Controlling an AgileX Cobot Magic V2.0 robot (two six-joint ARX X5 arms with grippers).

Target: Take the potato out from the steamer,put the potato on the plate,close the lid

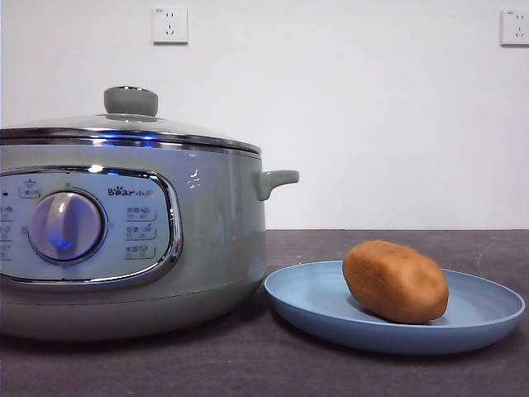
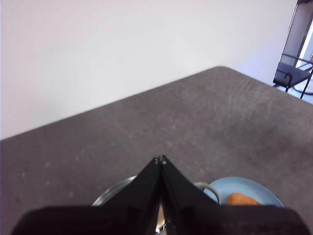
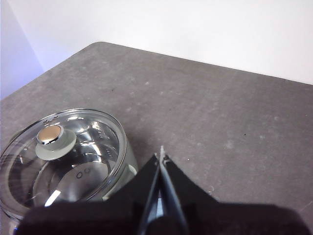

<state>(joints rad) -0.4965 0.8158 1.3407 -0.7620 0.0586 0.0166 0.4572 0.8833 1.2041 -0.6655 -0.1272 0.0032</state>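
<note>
The grey-green "Bear" steamer (image 1: 124, 240) stands at the left of the front view, with the glass lid (image 1: 128, 124) seated on it. The lid also shows in the right wrist view (image 3: 58, 156), knob up. The orange-brown potato (image 1: 395, 281) lies on the light blue plate (image 1: 488, 318) to the right of the steamer; both also show in the left wrist view, the potato (image 2: 239, 199) on the plate (image 2: 259, 188). My left gripper (image 2: 159, 159) is shut and empty, high above the steamer's rim. My right gripper (image 3: 160, 155) is shut and empty, up beside the steamer.
The dark grey table (image 1: 248, 364) runs back to a white wall with two power sockets (image 1: 169, 25). A dark chair (image 2: 293, 73) stands beyond the table's far corner in the left wrist view.
</note>
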